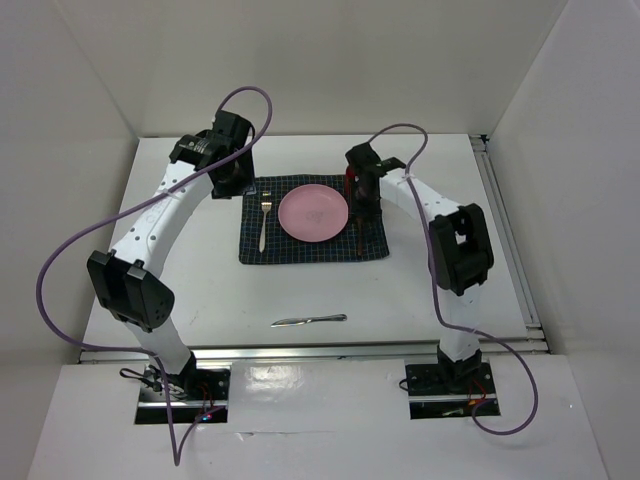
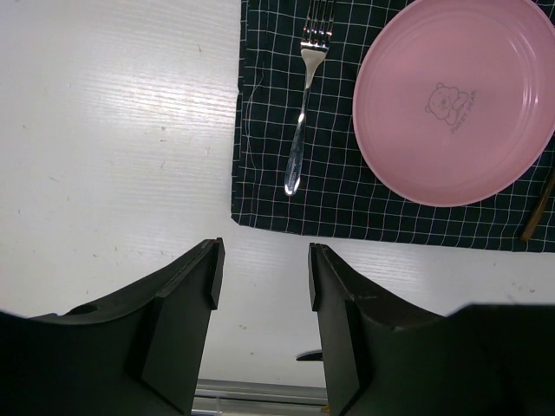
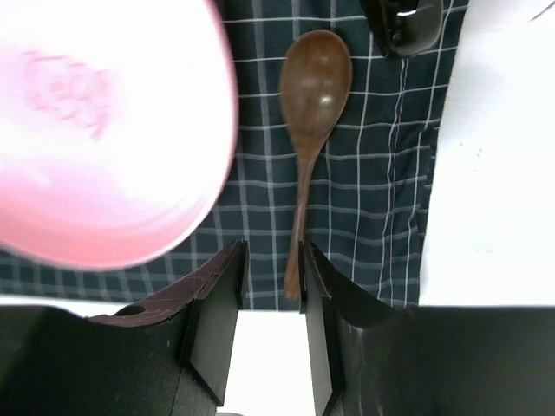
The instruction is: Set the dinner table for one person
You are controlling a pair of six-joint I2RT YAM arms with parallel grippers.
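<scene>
The white counter (image 1: pixel 400 300) is covered centrally by a checked mat (image 1: pixel 300 250) carrying a pink plate (image 1: pixel 313 212) flanked by a fork (image 1: pixel 264 220) and a wooden spoon (image 3: pixel 308 130); a knife (image 1: pixel 308 320) is seen on bare counter nearby. The left tool (image 2: pixel 263 260) is held spread and empty; the right tool (image 3: pixel 273 260) is parted and empty above the spoon.

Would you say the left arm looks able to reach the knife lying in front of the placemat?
Probably yes: the knife lies alone on bare table with nothing over it, and the left gripper is open and empty.
</scene>
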